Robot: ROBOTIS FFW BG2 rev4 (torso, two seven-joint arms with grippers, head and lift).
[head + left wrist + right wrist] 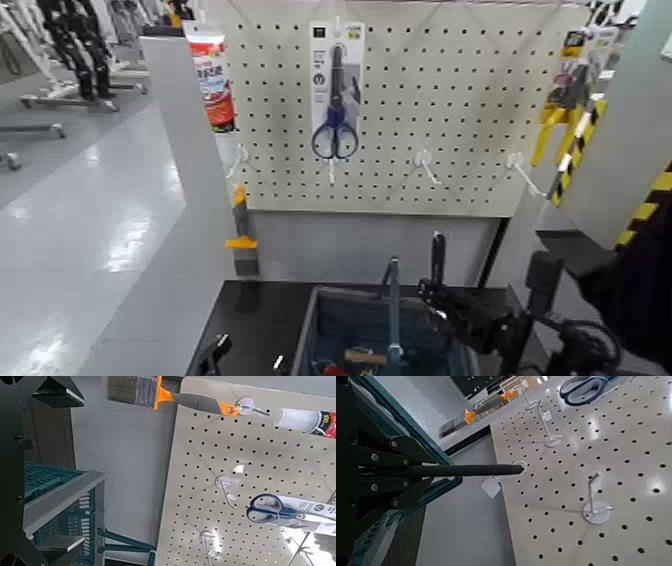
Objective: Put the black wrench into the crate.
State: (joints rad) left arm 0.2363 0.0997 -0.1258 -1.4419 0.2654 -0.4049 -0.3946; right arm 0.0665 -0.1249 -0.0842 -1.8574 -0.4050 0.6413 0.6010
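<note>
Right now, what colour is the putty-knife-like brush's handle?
The brush's handle is orange and grey, clearest in the left wrist view.

No readable text (packaging (320,60) print too small)

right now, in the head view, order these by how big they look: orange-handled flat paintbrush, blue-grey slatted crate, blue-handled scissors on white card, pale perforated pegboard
1. pegboard
2. crate
3. scissors on card
4. paintbrush

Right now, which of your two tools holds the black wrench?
The right tool, up by the crate, closed on the black wrench. The left tool, left of the crate, is open and empty.
</note>
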